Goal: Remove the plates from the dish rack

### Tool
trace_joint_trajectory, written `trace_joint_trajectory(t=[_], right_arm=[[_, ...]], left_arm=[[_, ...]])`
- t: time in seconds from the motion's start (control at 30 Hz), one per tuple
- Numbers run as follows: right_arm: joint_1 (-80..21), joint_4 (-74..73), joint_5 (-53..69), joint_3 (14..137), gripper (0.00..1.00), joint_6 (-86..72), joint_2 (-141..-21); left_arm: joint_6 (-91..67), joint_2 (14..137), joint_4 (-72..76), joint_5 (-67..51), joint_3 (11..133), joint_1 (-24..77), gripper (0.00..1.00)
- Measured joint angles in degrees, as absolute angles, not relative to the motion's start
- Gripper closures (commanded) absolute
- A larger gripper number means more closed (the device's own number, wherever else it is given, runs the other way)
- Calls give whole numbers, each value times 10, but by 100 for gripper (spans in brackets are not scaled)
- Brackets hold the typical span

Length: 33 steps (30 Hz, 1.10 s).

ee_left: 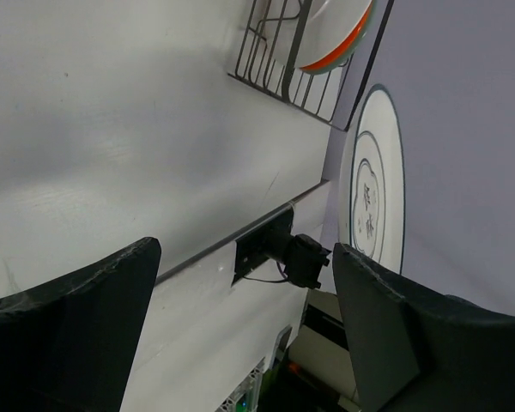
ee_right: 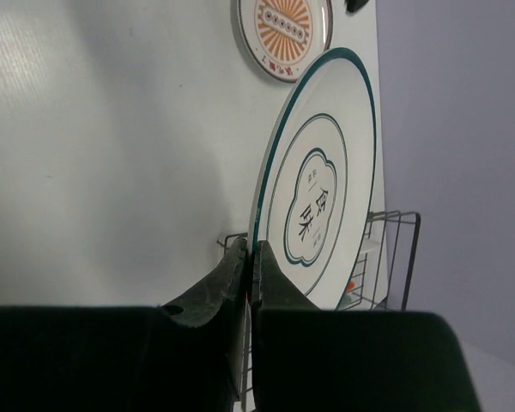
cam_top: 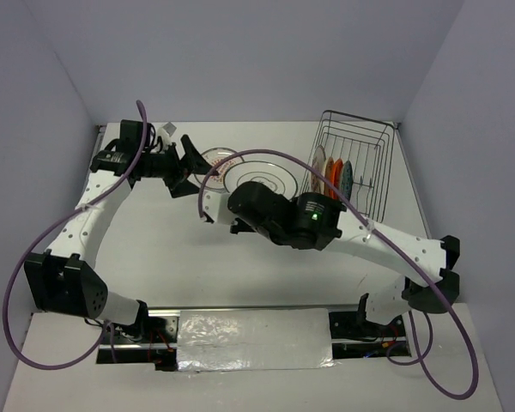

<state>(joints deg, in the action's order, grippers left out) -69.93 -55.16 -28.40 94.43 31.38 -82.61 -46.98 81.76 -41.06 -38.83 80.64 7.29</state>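
My right gripper (ee_right: 251, 257) is shut on the rim of a white plate with dark rings (ee_right: 318, 180) and holds it tilted above the table, left of the black wire dish rack (cam_top: 354, 154). In the top view this plate (cam_top: 262, 178) hangs beside a white plate with red marks (cam_top: 216, 159) that lies flat on the table and also shows in the right wrist view (ee_right: 283, 30). An orange plate (cam_top: 333, 172) and a teal plate (cam_top: 347, 176) stand upright in the rack. My left gripper (cam_top: 184, 167) is open and empty, just left of the red-marked plate.
The rack stands at the far right of the white table (cam_top: 154, 249), close to the right wall. The left wrist view shows the rack's corner (ee_left: 283, 60) with an orange-rimmed plate (ee_left: 339, 34) and the held plate (ee_left: 373, 180).
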Motion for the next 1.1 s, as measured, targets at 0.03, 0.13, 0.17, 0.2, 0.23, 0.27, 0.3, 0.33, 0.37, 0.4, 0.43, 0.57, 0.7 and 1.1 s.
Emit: trace_joint_trajectory(t=[0.03, 0.13, 0.17, 0.2, 0.23, 0.27, 0.3, 0.33, 0.37, 0.4, 0.43, 0.57, 0.7, 1.1], right_arm=[[-703, -549, -285, 952, 100, 321, -835], [-714, -531, -290, 966, 100, 341, -871], [-715, -527, -298, 968, 100, 347, -884], [-716, -524, -303, 969, 100, 349, -893], [-716, -523, -311, 973, 100, 353, -903], [-716, -521, -320, 978, 100, 355, -912], [-716, -518, -328, 981, 100, 357, -920], [-717, -515, -336, 983, 100, 359, -925], [-717, -512, -345, 984, 100, 359, -931], [-717, -508, -353, 984, 100, 360, -936], [-717, -505, -359, 984, 100, 359, -941], [-717, -502, -369, 985, 100, 356, -960], [-716, -505, -371, 985, 100, 338, -972], [-720, -510, -308, 985, 100, 305, -978]], left_arm=[[-470, 816, -409, -392, 796, 73, 8], [-472, 815, -407, -397, 774, 73, 13], [-472, 815, -408, -397, 770, 73, 14], [-470, 815, -410, -393, 768, 72, 14], [-469, 815, -411, -390, 767, 70, 14], [-469, 815, -413, -388, 767, 69, 14], [-469, 815, -415, -386, 767, 69, 14], [-469, 815, -417, -383, 767, 69, 14], [-469, 815, -420, -380, 767, 69, 13], [-468, 815, -424, -375, 767, 69, 13], [-467, 815, -428, -367, 767, 69, 12], [-467, 814, -452, -338, 767, 69, 7], [-467, 808, -464, -308, 769, 68, 3], [-474, 801, -441, -302, 788, 68, 17]])
